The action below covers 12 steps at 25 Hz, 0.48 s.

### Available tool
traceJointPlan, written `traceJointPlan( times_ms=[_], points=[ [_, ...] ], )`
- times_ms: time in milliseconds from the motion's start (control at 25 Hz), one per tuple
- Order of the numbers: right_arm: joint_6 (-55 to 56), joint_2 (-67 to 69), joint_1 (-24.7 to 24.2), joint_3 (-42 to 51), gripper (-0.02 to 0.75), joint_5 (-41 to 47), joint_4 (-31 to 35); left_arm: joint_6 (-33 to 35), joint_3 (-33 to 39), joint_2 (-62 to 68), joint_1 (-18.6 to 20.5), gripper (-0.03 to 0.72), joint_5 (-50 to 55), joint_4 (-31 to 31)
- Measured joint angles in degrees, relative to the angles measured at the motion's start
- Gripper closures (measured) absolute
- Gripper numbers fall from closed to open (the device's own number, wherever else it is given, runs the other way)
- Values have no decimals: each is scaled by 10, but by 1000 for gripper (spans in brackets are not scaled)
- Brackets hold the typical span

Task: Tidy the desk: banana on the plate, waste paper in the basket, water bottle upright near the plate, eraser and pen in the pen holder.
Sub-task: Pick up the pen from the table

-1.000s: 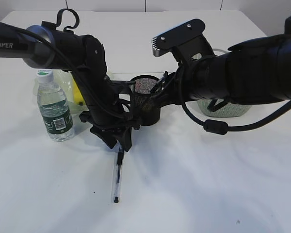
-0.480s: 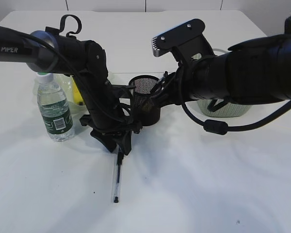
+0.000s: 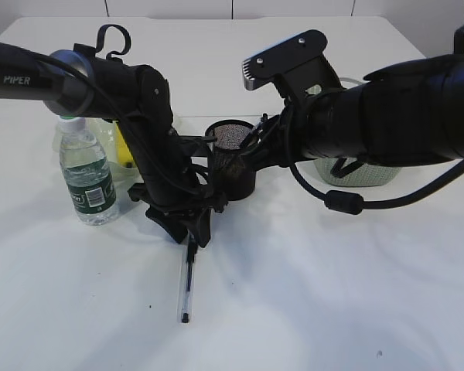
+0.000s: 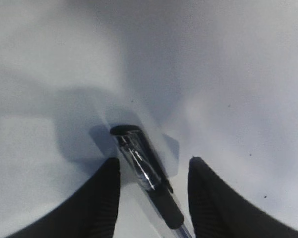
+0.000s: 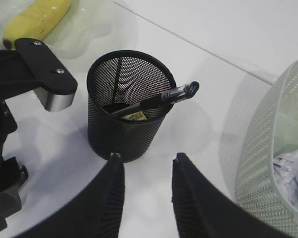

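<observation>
A clear pen (image 3: 186, 282) with a black cap lies on the white table; its capped end (image 4: 144, 166) sits between my left gripper's (image 4: 153, 161) open fingers, which straddle it low over the table (image 3: 189, 232). My right gripper (image 5: 145, 157) is open and empty just in front of the black mesh pen holder (image 5: 127, 106), which holds another pen (image 5: 159, 99) and a yellow-labelled eraser (image 5: 135, 116). The banana (image 5: 35, 17) lies on the clear plate (image 5: 79, 34). The water bottle (image 3: 87, 171) stands upright by the plate. Crumpled paper (image 5: 294, 173) lies in the pale green basket (image 5: 263, 148).
The pen holder (image 3: 233, 158) stands mid-table between both arms. The basket (image 3: 356, 171) is behind the right arm. The left arm's body (image 5: 10, 124) is close to the holder's left side. Bare white table lies in front.
My left gripper has dropped slightly over the pen's capped end. The right arm has not moved.
</observation>
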Motion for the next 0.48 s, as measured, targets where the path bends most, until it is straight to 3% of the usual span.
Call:
traceJointPlan(
  times_ms=[480],
  points=[
    [0, 0, 0, 0, 489, 0, 0, 0, -6, 5, 0, 384, 3, 15]
  ],
)
